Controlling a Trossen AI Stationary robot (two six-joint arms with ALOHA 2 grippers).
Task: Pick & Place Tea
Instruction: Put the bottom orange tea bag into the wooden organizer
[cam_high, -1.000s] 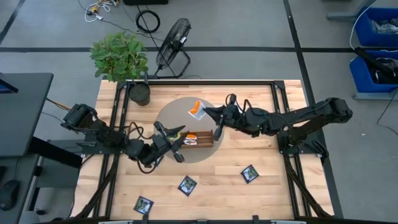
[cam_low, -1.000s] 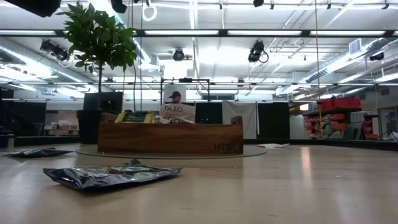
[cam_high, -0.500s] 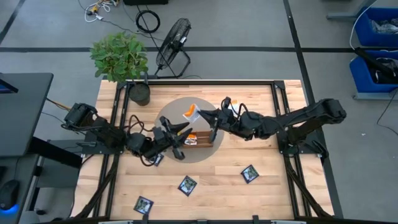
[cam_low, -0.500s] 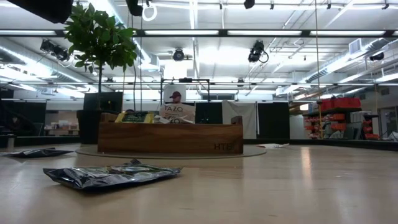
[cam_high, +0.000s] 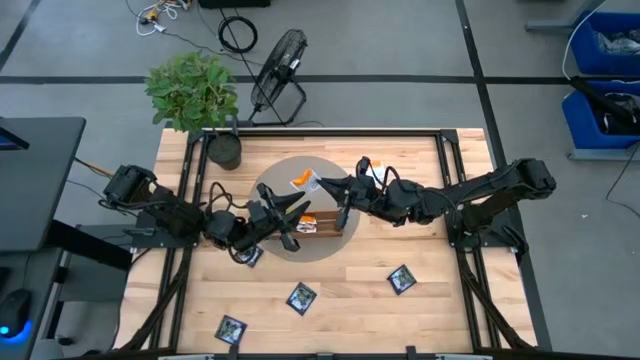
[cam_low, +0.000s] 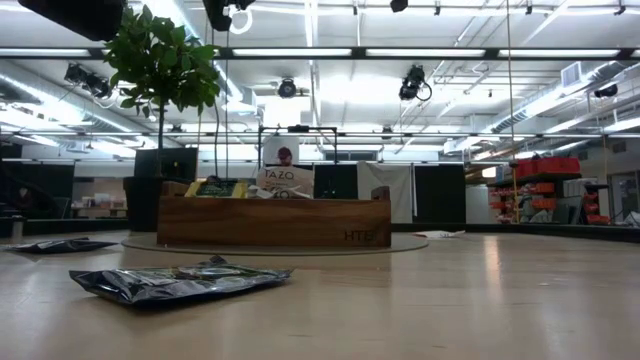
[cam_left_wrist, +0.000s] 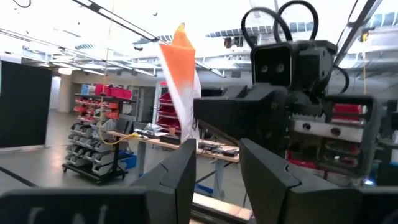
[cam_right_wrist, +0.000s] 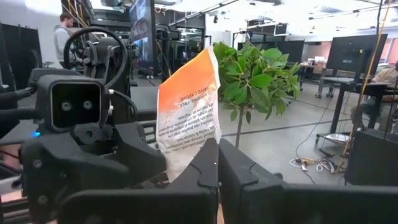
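We see an orange-and-white tea sachet (cam_right_wrist: 189, 118) with dark print, four dark navy sachets (cam_high: 301, 297) with pale centres on the pale wooden table (cam_high: 420, 250), a brown wooden tray (cam_low: 272, 221), a grey round mat (cam_high: 270, 180) and a green plant (cam_high: 192, 90).

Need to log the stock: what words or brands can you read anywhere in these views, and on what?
"TAZO": white sachet standing in the wooden tray, low view.
"HTS": tray's front face, partly legible.
Orange-and-white sachet pinched in the right tool: lines of print, too small to read.
Navy sachets on the table: unreadable.
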